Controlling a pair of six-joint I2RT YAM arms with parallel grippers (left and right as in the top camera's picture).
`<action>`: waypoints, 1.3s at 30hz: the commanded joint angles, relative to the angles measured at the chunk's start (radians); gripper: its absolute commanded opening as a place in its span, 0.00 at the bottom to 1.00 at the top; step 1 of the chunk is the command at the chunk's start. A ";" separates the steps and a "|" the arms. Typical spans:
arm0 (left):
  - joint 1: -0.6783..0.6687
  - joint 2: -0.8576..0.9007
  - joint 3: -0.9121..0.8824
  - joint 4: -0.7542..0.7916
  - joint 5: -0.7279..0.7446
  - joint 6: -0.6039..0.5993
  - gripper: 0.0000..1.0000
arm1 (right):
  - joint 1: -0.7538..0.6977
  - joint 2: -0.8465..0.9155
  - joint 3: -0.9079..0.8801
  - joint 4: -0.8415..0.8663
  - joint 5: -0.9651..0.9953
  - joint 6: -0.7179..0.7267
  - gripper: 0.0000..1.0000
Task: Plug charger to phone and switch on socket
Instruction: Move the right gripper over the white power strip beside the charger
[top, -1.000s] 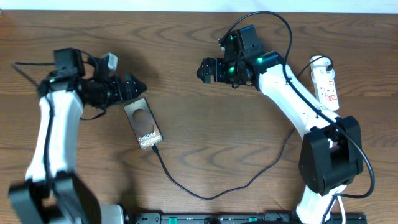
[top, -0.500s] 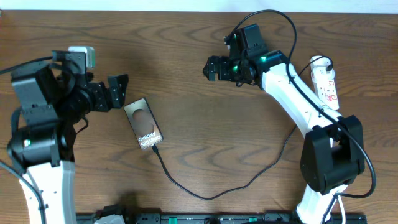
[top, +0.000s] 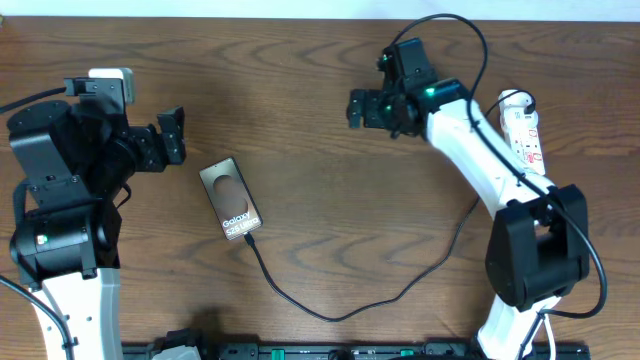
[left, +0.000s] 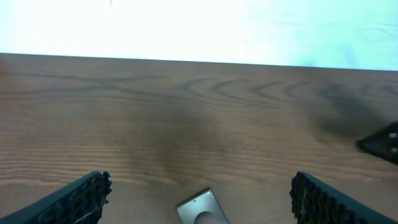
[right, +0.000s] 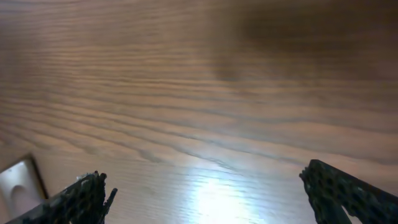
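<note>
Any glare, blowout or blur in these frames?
Overhead: even light, phone lettering legible. Left wrist: background above the table blown out white. Right wrist: bright glare patch on the table near the bottom edge, grain soft.

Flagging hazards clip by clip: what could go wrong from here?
1. The thin black charger cable loops across the table and runs close by the right arm. A sweep could snag it and tug its tip away from the silver-grey phone.
2. The narrow white power strip seems unfastened beside that arm. Pressing its switch might shove it instead.
</note>
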 joint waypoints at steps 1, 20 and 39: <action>0.004 -0.002 -0.001 0.009 -0.036 0.008 0.94 | -0.104 -0.020 0.100 -0.076 -0.035 -0.037 0.99; 0.004 -0.002 -0.001 -0.050 -0.036 0.007 0.95 | -0.724 -0.018 0.480 -0.551 -0.282 -0.418 0.99; 0.004 -0.002 -0.001 -0.085 -0.036 -0.024 0.95 | -0.919 -0.015 0.072 -0.389 -0.235 -0.603 0.99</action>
